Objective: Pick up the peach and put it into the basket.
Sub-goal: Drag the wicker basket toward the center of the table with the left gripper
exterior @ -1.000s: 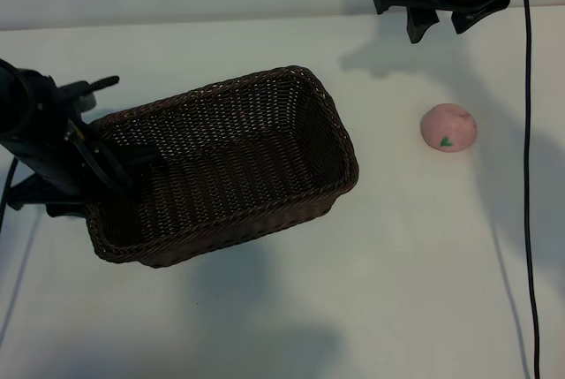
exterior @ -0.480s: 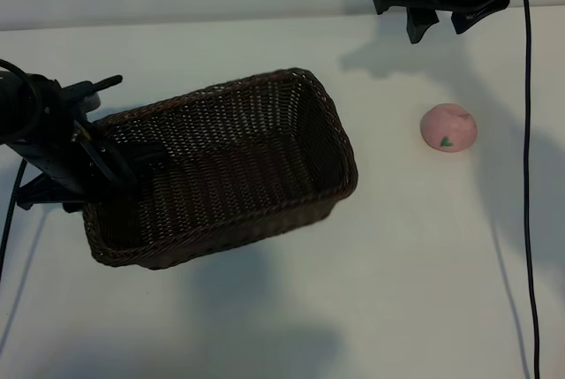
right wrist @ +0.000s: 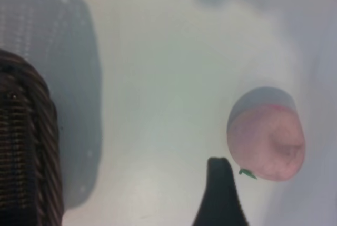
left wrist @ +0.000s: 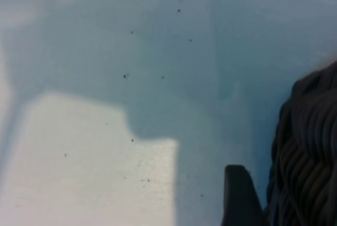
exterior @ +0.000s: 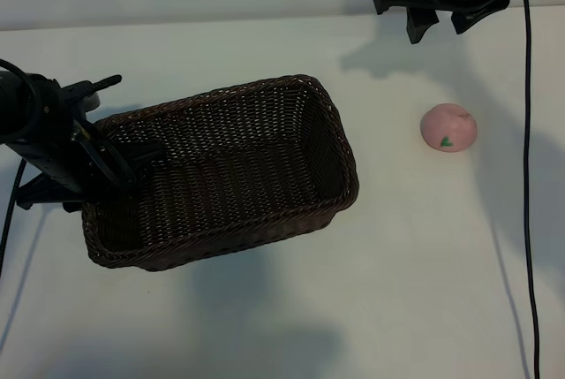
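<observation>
From the exterior view, the small round pink toy peach [exterior: 448, 127] with its green leaf mark lies on the white bench [exterior: 397, 291], well apart from the large dark brown woven wicker basket [exterior: 221, 171], which holds nothing. The left gripper [exterior: 119, 162] sits at the basket's short end, its jaws clamped on the braided rim there, one finger inside the basket and one outside. The right gripper [exterior: 437, 24] hangs above the bench beyond the peach, jaws apart and holding nothing.

In the left wrist view, one dark fingertip [left wrist: 239, 197] stands just beside the braided rim of the basket [left wrist: 308, 157], with bare bench [left wrist: 105, 157] around it.

In the right wrist view, the peach [right wrist: 267, 135] rests on the bench just beside one dark fingertip [right wrist: 220, 194], untouched; the basket's wall [right wrist: 26, 141] shows at the far side.

By my reading, the task has hardly begun: the peach is not yet grasped. Picking it up, carrying it across and dropping it into the basket all remain.
</observation>
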{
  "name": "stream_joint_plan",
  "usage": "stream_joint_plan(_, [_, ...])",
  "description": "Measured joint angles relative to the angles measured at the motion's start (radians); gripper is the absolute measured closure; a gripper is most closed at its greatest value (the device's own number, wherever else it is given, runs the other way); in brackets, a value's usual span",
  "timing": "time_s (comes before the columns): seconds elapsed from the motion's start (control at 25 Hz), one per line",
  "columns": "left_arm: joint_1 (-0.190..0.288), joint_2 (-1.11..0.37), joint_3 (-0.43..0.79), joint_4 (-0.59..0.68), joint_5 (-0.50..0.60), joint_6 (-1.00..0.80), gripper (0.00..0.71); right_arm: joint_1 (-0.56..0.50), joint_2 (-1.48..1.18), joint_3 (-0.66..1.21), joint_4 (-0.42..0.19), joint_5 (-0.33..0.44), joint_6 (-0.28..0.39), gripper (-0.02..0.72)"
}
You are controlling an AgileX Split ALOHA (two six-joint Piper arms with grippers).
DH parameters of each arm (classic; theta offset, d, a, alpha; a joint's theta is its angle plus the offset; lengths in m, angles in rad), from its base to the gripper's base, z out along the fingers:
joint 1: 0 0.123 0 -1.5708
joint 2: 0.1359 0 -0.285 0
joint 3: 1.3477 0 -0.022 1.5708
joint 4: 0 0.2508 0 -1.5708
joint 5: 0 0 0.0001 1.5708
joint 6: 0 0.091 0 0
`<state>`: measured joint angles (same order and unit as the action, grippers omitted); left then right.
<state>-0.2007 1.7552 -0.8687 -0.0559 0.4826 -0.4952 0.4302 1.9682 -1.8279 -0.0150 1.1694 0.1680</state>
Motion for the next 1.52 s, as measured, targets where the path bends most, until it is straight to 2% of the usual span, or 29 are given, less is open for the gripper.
stream_joint_plan(0.24, [0.000,-0.048,0.000,-0.099,-0.009,0.081,0.322,0.000,0.000,0.000,0.000,0.001,0.000,0.196])
stream_joint_plan(0.52, [0.029,-0.112,0.000,-0.217,-0.010,0.198,0.327,0.000,0.000,0.000,0.000,0.002,0.000,0.196])
stream_joint_plan(0.72, [0.029,-0.164,0.001,-0.304,-0.013,0.272,0.365,0.000,0.000,0.000,0.000,0.003,0.000,0.196])
stream_joint_plan(0.96, [0.029,-0.179,-0.031,-0.308,0.027,0.305,0.396,0.000,0.000,0.000,0.000,0.006,0.000,0.196])
stream_joint_plan(1.24, [0.029,-0.179,-0.134,-0.308,0.070,0.315,0.397,0.000,0.000,0.000,0.000,0.007,0.000,0.196])
stream_joint_plan(1.52, [0.042,-0.175,-0.183,-0.313,0.084,0.318,0.399,0.000,0.000,0.000,0.000,0.007,0.000,0.196])
